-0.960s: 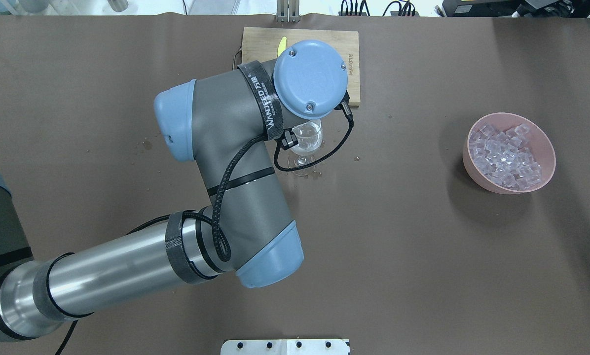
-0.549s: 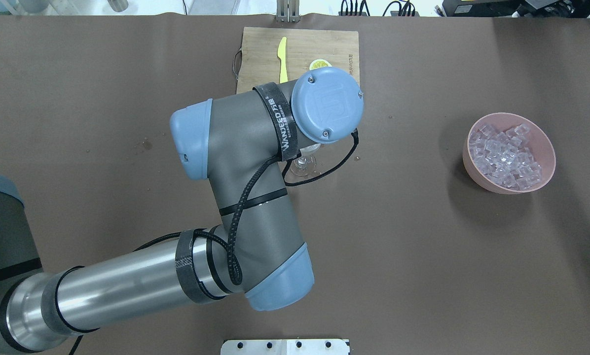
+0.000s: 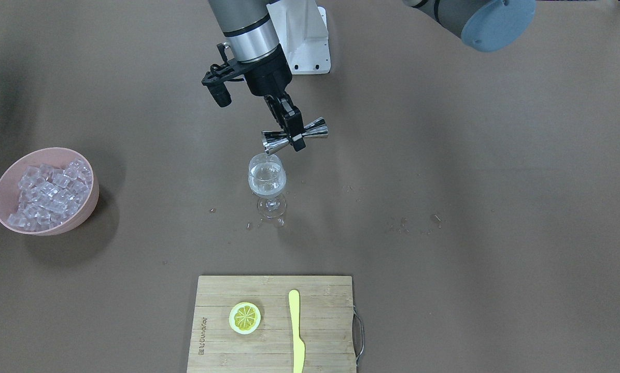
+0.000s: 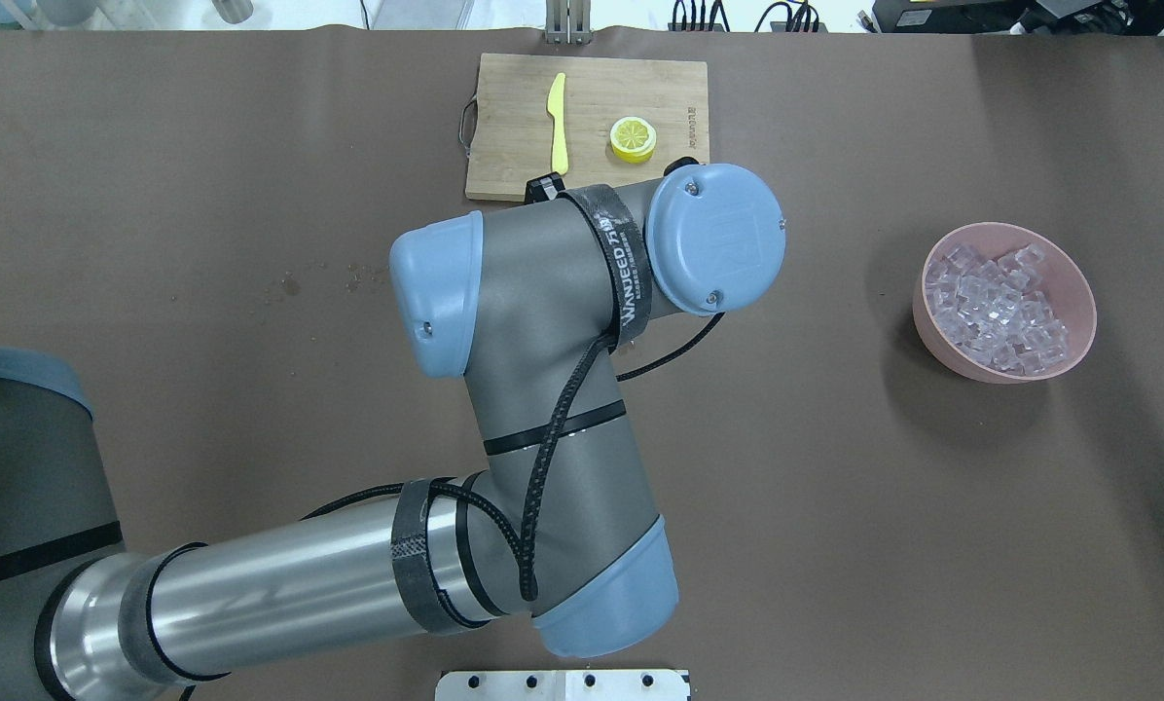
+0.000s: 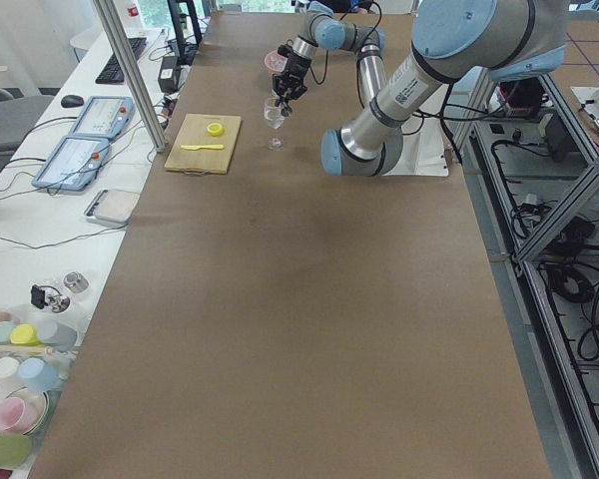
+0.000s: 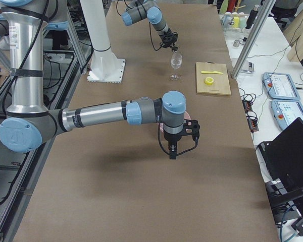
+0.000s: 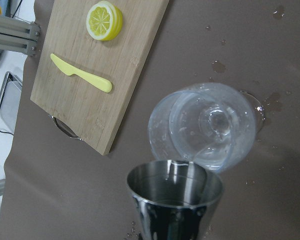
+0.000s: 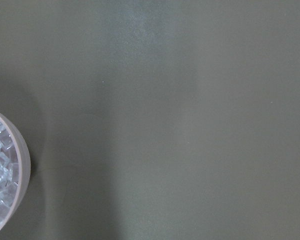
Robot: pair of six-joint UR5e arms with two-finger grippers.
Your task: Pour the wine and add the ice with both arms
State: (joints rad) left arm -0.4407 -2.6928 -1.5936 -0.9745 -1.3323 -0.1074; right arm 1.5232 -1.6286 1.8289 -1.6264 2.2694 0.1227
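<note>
My left gripper (image 3: 293, 129) is shut on a steel jigger (image 3: 294, 135), held on its side with one mouth at the rim of the stemmed glass (image 3: 267, 178). The left wrist view shows the jigger's mouth (image 7: 175, 192) just before the glass (image 7: 205, 125). The wine is colourless and I cannot tell it from the glass. In the overhead view the left arm's wrist (image 4: 709, 239) hides both glass and jigger. Ice (image 4: 996, 307) fills a pink bowl (image 4: 1078, 282) on the robot's right. My right gripper (image 6: 172, 151) hangs near that bowl; whether it is open or shut I cannot tell.
A wooden cutting board (image 3: 273, 342) on the far side holds a lemon slice (image 3: 245, 317) and a yellow knife (image 3: 295, 331). Droplets (image 3: 408, 223) spot the brown cover around the glass. The white pedestal (image 3: 302, 41) stands behind the glass. The bowl's rim (image 8: 21, 165) shows in the right wrist view.
The left arm's wrist has swung to the right and nearer in the overhead view. It now covers the glass and has uncovered the knife and lemon slice.
</note>
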